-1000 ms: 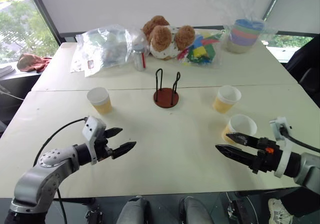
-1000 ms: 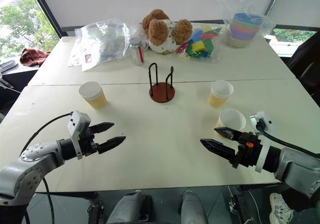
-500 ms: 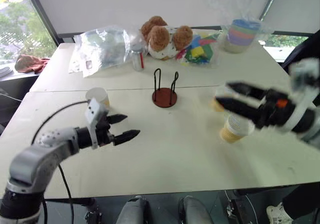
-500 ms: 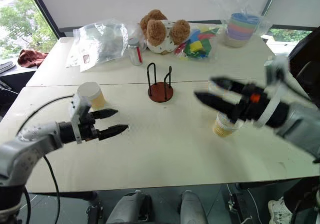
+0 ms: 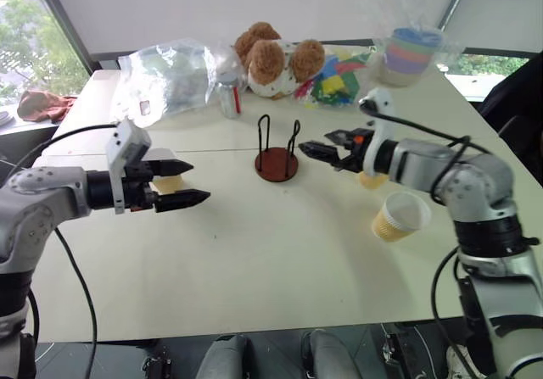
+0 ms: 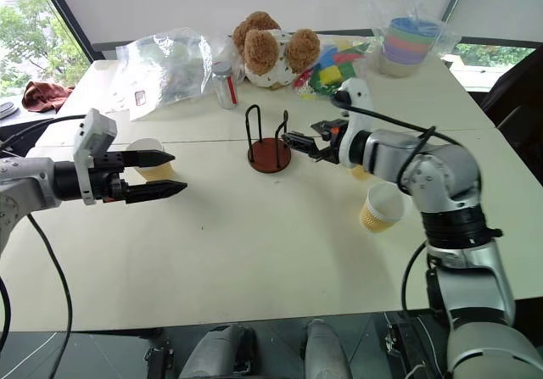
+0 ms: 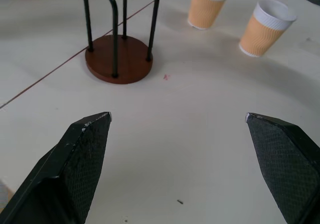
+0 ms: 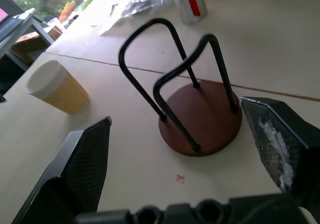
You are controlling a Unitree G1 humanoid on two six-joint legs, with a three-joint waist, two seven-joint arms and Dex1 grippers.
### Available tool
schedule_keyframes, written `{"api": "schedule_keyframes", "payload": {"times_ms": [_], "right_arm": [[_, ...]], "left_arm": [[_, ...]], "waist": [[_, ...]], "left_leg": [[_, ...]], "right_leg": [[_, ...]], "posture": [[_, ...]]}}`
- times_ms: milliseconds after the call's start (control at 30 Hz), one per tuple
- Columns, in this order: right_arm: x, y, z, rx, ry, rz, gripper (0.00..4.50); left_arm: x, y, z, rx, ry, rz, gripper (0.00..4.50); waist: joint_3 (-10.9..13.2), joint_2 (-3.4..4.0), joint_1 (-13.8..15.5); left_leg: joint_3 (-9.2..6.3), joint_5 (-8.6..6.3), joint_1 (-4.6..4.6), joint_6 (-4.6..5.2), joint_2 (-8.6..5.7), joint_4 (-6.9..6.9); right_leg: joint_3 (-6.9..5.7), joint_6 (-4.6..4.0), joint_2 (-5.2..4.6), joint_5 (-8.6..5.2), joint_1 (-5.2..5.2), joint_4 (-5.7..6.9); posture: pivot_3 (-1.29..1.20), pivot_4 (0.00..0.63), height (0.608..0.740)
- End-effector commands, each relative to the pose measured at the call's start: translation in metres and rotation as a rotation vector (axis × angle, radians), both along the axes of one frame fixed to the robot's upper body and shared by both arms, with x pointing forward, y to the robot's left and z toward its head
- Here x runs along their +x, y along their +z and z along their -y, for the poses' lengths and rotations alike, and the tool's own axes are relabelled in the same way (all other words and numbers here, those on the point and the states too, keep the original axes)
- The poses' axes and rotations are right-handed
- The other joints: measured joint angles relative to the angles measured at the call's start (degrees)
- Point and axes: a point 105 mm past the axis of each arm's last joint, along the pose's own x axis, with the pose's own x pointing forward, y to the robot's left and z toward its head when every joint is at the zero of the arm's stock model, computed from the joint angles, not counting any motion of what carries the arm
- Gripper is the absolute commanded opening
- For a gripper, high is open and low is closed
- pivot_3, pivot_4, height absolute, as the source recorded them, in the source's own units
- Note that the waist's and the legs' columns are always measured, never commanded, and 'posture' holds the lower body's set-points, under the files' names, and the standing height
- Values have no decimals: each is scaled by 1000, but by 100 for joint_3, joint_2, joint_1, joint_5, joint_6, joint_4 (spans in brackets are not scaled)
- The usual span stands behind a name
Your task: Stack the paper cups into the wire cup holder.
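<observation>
— Any legible writing?

— None I can read. I have the left gripper [image 5: 193, 182] spread wide, empty, beside the left paper cup [image 6: 149, 157]. The right gripper [image 5: 312, 149] gapes empty just right of the wire cup holder [image 5: 277, 153]; two paper cups [image 7: 235, 17] stand right of it.

wire cup holder [image 5: 277, 163] mid-table, paper cups [image 5: 400, 218] either side

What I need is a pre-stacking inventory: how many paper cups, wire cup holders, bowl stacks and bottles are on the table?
Paper cups: 3
Wire cup holder: 1
Stack of bowls: 1
Bottle: 1
Total: 6
</observation>
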Motion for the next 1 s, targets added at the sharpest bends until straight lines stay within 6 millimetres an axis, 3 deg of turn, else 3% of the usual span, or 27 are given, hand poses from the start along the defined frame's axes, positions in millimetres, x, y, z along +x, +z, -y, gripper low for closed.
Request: {"api": "schedule_keyframes", "payload": {"times_ms": [33, 400, 500, 733, 867, 1000], "right_arm": [[9, 16, -7, 9, -9, 69, 4500], [18, 13, -44, 90, 68, 53, 4500], [22, 7, -49, 113, 62, 32, 3728], [24, 6, -55, 114, 69, 48, 34], [21, 8, -55, 65, 93, 96, 34], [-2, 18, -57, 4, 199, 175, 34]], "left_arm": [[-2, 8, -11, 3, 42, 48, 4450], [-4, -5, -13, 6, 69, 44, 4450], [-1, -8, -14, 14, 76, 50, 4500], [4, -11, -14, 17, 87, 68, 4500], [6, -11, -12, 18, 84, 74, 4500], [7, -7, -11, 22, 65, 80, 4500]], "waist": [[0, 0, -16], [0, -1, -20], [0, -1, -24], [1, 0, -33], [0, -1, -38], [0, -1, -16]], "left_leg": [[5, 0, 1, 0, -2, 0], [2, 2, 10, -3, 3, 1], [3, 4, 10, -7, 2, 1], [3, 7, 10, -13, 2, 0], [4, 8, 11, -14, 2, 0], [0, 8, 10, -14, 2, -1]], "right_leg": [[-1, 0, -3, 0, 0, 0], [-1, 1, 2, 0, 0, 9], [-1, 1, 2, 0, 0, 10], [-1, 1, 2, 1, 0, 10], [-1, 1, 4, 1, 0, 11], [-2, 1, 4, 1, 0, 11]], "posture": [[0, 150, 740], [0, 150, 740], [0, 150, 740], [0, 150, 740], [0, 150, 740], [0, 150, 740]]}}
